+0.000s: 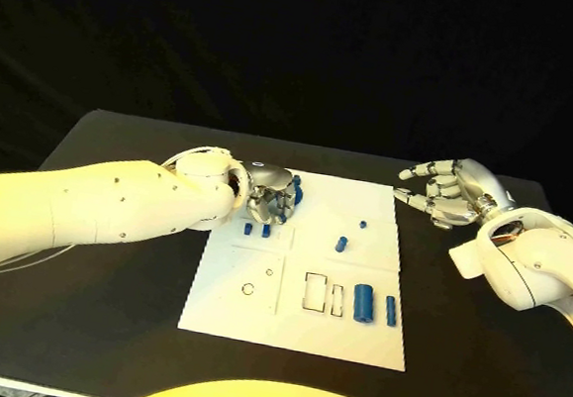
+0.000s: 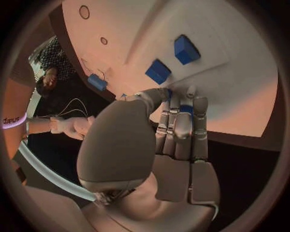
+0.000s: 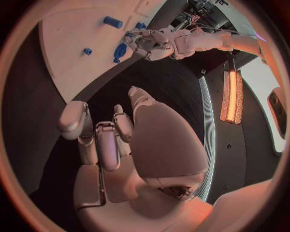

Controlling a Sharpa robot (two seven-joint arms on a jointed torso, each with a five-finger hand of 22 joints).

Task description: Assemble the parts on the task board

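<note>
I see left hand point(image 1: 270, 196) curled over blue part point(image 1: 296, 196) at task board point(image 1: 353, 343) far-left; grip unclear. Right hand point(image 1: 449, 193) curled, holding nothing, over desk point(image 1: 95, 332).

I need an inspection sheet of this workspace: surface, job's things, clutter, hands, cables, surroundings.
Surface: black table, bare around the board.
Job's things: white task board in the middle; blue parts lie and stand on it, several by its far left corner.
Clutter: nothing seen.
Hands: left hand is over the board's far left corner, fingers at a blue part there; whether it holds the part is unclear. Right hand is off the board's far right corner, fingers curled, holding nothing.
Cables: a thin white one hangs from each arm.
Surroundings: dark.
</note>
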